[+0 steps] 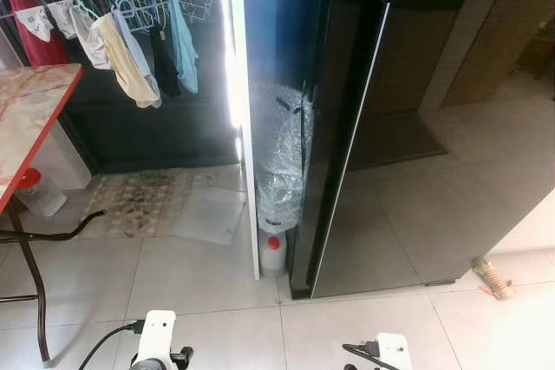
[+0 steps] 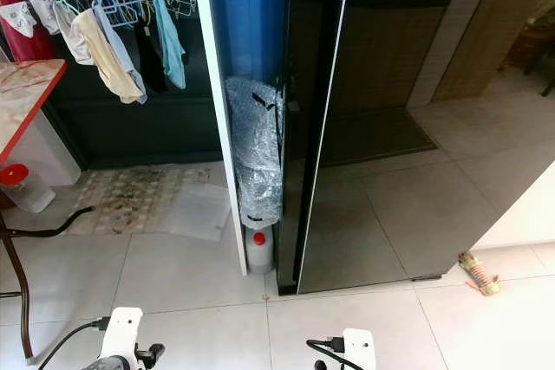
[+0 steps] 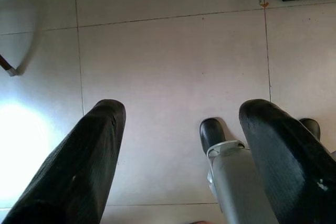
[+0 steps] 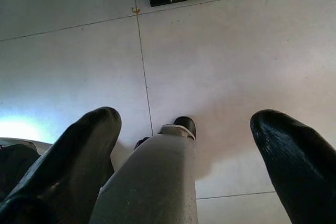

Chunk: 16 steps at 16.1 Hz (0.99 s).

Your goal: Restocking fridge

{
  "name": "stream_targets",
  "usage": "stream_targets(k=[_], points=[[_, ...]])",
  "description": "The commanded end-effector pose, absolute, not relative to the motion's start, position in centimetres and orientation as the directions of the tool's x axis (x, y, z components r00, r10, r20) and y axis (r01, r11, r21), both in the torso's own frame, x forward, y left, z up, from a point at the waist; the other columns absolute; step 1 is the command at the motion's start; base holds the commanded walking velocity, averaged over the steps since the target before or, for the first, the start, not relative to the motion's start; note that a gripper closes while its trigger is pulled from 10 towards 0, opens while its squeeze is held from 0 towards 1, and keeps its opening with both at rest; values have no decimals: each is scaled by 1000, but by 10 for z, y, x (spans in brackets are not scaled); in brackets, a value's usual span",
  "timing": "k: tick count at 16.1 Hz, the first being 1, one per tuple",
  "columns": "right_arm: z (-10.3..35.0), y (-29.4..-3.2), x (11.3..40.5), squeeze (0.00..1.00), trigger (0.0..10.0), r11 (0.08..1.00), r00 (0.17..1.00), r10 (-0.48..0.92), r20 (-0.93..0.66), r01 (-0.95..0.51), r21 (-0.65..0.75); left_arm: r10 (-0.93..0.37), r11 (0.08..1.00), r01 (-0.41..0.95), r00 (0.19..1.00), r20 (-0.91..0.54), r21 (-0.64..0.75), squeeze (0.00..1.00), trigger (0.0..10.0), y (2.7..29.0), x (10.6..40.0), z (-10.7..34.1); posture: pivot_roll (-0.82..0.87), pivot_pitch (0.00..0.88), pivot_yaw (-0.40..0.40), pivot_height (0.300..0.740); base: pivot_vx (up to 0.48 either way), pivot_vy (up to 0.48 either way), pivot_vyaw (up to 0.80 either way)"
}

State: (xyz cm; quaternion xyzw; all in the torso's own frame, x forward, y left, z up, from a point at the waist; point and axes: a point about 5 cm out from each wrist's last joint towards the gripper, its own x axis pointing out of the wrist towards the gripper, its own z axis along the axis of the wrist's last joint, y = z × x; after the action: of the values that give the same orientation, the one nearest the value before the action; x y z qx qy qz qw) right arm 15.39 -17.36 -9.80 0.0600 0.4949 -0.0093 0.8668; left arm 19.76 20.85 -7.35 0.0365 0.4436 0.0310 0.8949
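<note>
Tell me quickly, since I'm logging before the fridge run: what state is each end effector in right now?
Left end effector: open, holding nothing, hanging over the floor tiles.
Right end effector: open, holding nothing, above the same floor.

Each arm ends in a white, boxy wrist housing with rounded corners; the left arm (image 1: 156, 335) carries a black cable looping out from its side and a dark knurled fitting below the housing, and the right arm (image 1: 386, 353) has a similar thin black cable curling off its near edge. The left gripper (image 3: 184, 156) has two long, thick black fingers (image 3: 79, 166) with a faintly ribbed, matte surface and rounded tips. The right gripper (image 4: 186, 161) looks the same, its fingers (image 4: 296, 161) glossier. Between the fingers, grey cylindrical legs (image 4: 152, 182) end in black rounded feet (image 3: 211, 132), a pale band at the ankle.
</note>
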Motion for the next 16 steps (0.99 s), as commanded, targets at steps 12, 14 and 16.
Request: stream_targets(k=[12, 14, 16], points=[[-72, -214, 200, 0, 10000, 993, 550, -39, -834, 111, 27, -24, 991, 125, 500, -866, 45, 0, 10000, 195, 198, -77, -84, 0, -18, 722, 0, 0, 0], [-72, -214, 200, 0, 10000, 993, 549, -39, -835, 112, 27, -25, 991, 126, 500, -866, 44, 0, 10000, 196, 198, -77, -86, 0, -16, 722, 0, 0, 0], [-72, -214, 200, 0, 10000, 993, 549, -40, -835, 113, 27, -25, 991, 127, 502, -865, 45, 0, 10000, 196, 198, -77, -87, 0, -15, 722, 0, 0, 0]])
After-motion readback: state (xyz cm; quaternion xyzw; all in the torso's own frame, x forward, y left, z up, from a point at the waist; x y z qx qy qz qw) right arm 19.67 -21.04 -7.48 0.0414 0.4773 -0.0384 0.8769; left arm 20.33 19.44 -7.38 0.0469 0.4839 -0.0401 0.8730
